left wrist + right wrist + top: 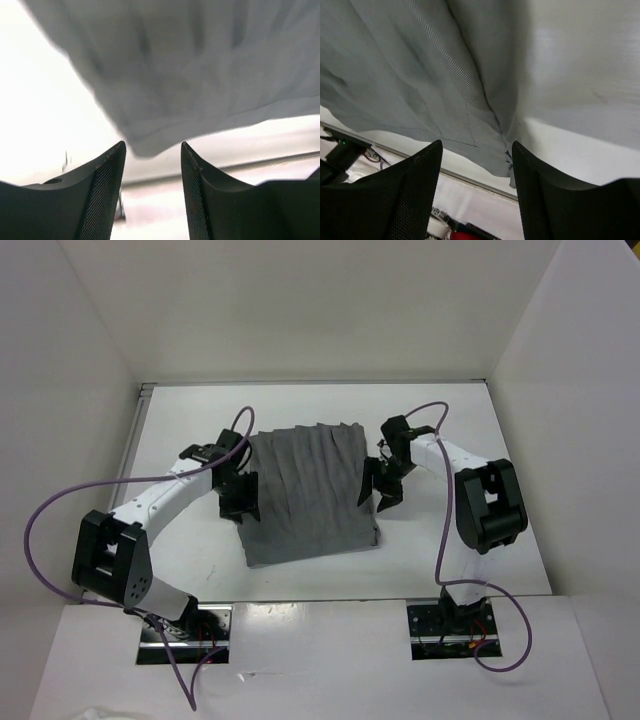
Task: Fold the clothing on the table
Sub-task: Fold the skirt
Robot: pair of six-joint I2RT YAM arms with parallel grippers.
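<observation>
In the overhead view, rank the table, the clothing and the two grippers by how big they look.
Largest: table.
Then: clothing.
Smallest: left gripper and right gripper, which look alike, so unranked.

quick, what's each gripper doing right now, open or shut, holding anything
left gripper: open, holding nothing, the clothing just beyond its fingertips
right gripper: open, holding nothing, by the clothing's edge

I read the left arm (160, 498) extended forward from its base, elbow out to the left, forearm angled inward and wrist pitched down. The left gripper (240, 498) points nearly straight down, jaws parted. The right arm (487, 502) is folded at the elbow on the right, forearm running inward. The right gripper (382, 490) points downward, jaws also parted.
</observation>
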